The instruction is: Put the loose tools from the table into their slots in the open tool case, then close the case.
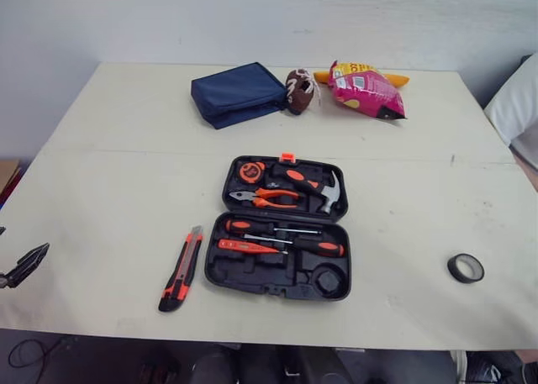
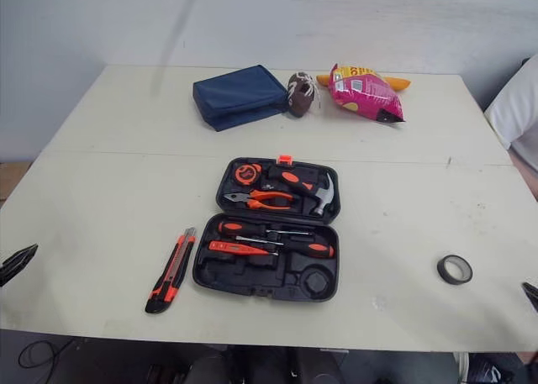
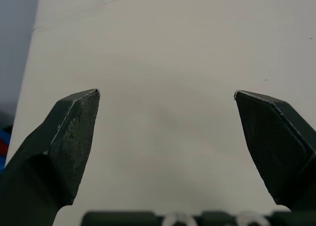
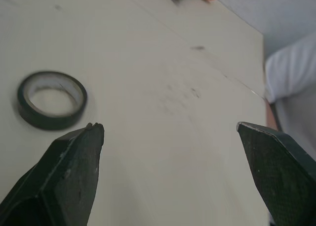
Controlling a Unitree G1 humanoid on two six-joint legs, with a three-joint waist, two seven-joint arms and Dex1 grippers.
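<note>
Black plastic tool case lies open at the middle of a pale table, its orange latch on the far edge. The far half holds an orange tape measure, orange-handled pliers and a hammer, each seated in its moulded slot. The near half holds three screwdrivers lying lengthwise, one slim and red, the others with black-and-orange handles; a round recess at its near right corner shows bare plastic.

An orange-and-black utility knife rests on the table just beside the case's left side, not touching it. A roll of black tape lies flat well apart to the right.

The left gripper hovers at the table's left edge, fingers spread wide over bare tabletop. The right gripper is near the tape roll, fingers likewise apart and holding nothing.

Along the far side sit a blue pouch, a small brown shoe and a pink snack bag. A person's white sleeve shows at the right edge.
</note>
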